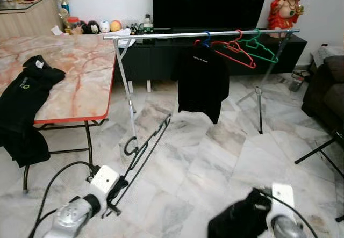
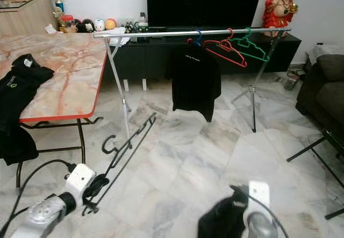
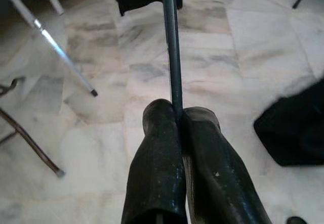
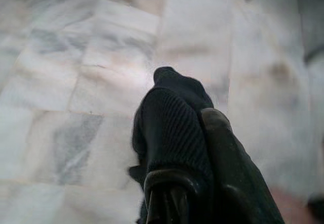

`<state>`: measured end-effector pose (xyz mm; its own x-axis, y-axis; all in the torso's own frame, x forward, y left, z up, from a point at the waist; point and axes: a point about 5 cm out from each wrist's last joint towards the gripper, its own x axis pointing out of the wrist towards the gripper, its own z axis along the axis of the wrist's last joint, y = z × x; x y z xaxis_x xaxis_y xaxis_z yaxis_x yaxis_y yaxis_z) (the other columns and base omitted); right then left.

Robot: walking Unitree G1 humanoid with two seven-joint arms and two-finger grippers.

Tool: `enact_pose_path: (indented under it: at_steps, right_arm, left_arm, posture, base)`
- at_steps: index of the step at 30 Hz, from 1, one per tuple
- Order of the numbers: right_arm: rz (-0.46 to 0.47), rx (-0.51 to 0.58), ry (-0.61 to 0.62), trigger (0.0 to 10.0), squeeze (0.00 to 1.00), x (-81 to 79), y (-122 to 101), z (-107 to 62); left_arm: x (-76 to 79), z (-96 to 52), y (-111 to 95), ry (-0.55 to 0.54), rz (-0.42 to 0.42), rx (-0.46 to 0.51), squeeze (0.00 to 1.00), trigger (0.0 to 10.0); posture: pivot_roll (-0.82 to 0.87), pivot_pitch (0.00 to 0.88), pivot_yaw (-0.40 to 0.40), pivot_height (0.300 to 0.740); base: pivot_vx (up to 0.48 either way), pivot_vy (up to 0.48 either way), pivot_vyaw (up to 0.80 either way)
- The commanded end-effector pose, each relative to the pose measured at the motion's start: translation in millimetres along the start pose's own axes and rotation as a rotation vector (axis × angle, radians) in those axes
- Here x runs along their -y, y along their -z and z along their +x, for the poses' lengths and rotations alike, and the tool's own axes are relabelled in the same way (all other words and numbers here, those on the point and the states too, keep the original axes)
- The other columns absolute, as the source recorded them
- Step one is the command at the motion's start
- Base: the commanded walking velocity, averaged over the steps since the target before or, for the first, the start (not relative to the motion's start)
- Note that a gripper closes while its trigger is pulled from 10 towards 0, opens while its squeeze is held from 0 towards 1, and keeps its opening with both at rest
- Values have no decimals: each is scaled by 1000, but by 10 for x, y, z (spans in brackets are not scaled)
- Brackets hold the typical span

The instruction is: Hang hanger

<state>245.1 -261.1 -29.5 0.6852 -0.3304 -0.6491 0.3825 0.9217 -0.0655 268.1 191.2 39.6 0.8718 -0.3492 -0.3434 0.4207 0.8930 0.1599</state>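
My left gripper is clamped on a black hanger, which I hold low over the marble floor; its hook curls up just beside the near leg of the clothes rail. In the left wrist view my two fingers pinch the hanger's thin bar between their tips, with no gap left.

My right gripper is down low on the other side, and a piece of black cloth is bunched at it. The right wrist view shows ribbed dark cloth wrapped over one finger and pressed against the other, so that gripper is closed on the cloth.

The rail runs across in front of me above table height. A black shirt hangs near its middle, with a red hanger and a green hanger beside it toward the right end. The left stretch of the rail is bare.

The table with its red edge stands to my left, near the rail's left end, and more black clothing drapes over its near corner. A dark sofa bounds the right. Between them the floor lies open up to the rail's legs.
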Motion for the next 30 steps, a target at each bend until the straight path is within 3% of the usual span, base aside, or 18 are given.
enact_pose_path:
  at_steps: [1,4,6,11,30]
  right_arm:
    - [94,-15,49,10000,0,47,85,-17]
    - [132,-35,73,10000,0,54,182,-38]
    - [180,-87,113,10000,0,35,400,-93]
    - [196,-113,92,10000,0,-26,521,-129]
    - [241,-96,102,10000,0,-9,489,-122]
  left_arm:
    - [-49,-36,64,-72,-45,-31,0,10000]
    - [-51,-37,103,-103,-65,-60,0,10000]
    - [-67,-69,139,-180,-94,-73,0,10000]
    - [-19,-80,133,-181,-77,-70,0,10000]
    - [47,-49,138,-147,-20,-120,0,10000]
  posture:
    - [145,0,-8,740]
    - [145,0,-3,740]
    - [146,0,3,740]
    - [146,0,18,740]
    - [135,0,35,740]
  base:
    - [0,0,0]
    - [0,0,0]
    - [0,0,0]
    - [175,0,0]
    - [363,0,0]
